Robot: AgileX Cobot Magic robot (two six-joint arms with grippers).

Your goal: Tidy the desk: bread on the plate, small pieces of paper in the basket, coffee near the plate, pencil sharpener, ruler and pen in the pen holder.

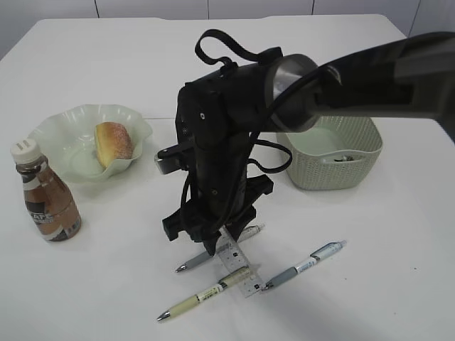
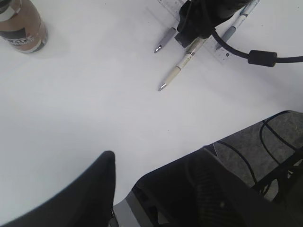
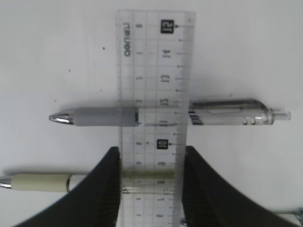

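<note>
- Right gripper (image 3: 150,189), lower centre of its wrist view: jaws pressed against both long edges of the clear ruler (image 3: 155,94), which lies across a grey pen (image 3: 94,116) and a cream pen (image 3: 38,182) on the white worktop (image 1: 370,249).
- Left gripper (image 2: 156,189), bottom of its wrist view: jaws spread, holding nothing.
- Exterior view, left: bread (image 1: 114,144) on the plate (image 1: 64,131), coffee (image 1: 46,195) just below.
- Basket (image 1: 334,160) at right.
</note>
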